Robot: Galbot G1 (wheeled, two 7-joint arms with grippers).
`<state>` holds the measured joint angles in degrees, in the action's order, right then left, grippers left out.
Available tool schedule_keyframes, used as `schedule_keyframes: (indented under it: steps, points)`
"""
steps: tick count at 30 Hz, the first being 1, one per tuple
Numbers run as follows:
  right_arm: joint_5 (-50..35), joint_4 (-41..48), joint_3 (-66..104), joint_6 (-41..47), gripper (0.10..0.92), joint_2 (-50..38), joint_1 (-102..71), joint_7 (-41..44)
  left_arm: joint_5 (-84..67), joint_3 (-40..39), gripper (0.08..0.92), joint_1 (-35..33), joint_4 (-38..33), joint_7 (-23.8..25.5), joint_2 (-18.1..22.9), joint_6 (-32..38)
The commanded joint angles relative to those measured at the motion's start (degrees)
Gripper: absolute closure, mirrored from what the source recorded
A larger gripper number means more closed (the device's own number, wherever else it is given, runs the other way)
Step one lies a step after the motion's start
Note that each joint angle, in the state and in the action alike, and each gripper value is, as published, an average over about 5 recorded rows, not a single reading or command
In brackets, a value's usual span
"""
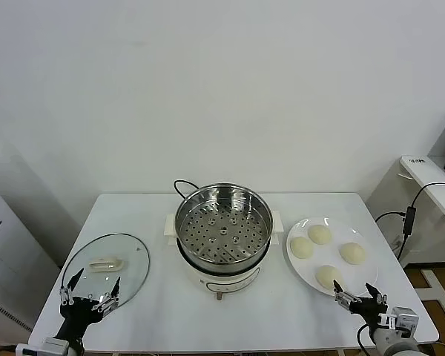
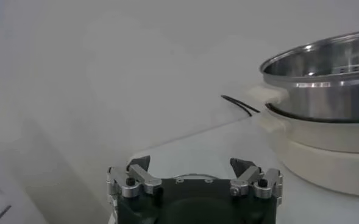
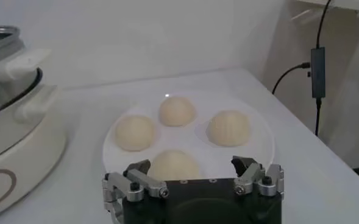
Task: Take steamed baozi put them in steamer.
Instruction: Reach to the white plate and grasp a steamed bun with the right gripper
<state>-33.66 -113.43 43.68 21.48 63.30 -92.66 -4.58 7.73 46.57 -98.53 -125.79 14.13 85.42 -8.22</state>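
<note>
Four steamed baozi [image 1: 327,254] sat on plate [image 1: 308,276], right of empty steamer [image 1: 223,226]. My right gripper [image 1: 357,294], fingers released, hovered just beside nearest bun; left gripper [image 1: 90,295], also spread, idled over glass lid [image 1: 137,271].

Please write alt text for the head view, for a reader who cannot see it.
An empty steel steamer stands mid-table, with four buns on a white plate on its right and a glass lid on its left. The open left hand and right hand wait at the near edge.
</note>
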Motion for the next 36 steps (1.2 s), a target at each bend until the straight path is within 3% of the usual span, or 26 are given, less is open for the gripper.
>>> schedule_keyframes:
  steps: [1,4,9,13,17,25,36]
  points:
    - [2.19,2.45,1.74,-3.37,0.203,-8.79,2.81,9.67,-0.08,0.14,0.177,-0.63,0.14,0.02,0.59,0.74]
    - [6.99,7.31,3.21,-7.16,0.203,-17.93,6.32,20.68,-0.1,0.23,0.177,-0.66,0.23,0.01,0.93,1.03]
    - [17.12,19.74,1.93,-15.76,0.203,-35.91,17.48,47.68,-0.1,0.31,0.177,-0.59,0.11,-0.03,1.63,1.28]
    - [26.62,26.11,-6.8,-17.92,0.203,-43.02,32.69,62.66,-0.03,-0.08,0.177,-0.64,0.12,-0.11,2.5,1.52]
    - [33.3,31.94,-26.69,-18.43,0.203,-46.07,54.77,72.73,0.01,-0.16,0.177,-0.56,0.26,-0.27,2.81,1.79]
    - [41.2,42.84,-66.28,-19.49,0.203,-39.28,92.16,80.21,0.01,0.05,0.177,0.18,0.07,-0.52,2.3,1.56]
    - [47.3,57.08,-78.71,-19.02,0.203,-21.15,99.27,76.68,-0.03,1.44,0.177,0.09,0.16,-1.11,2.29,1.43]
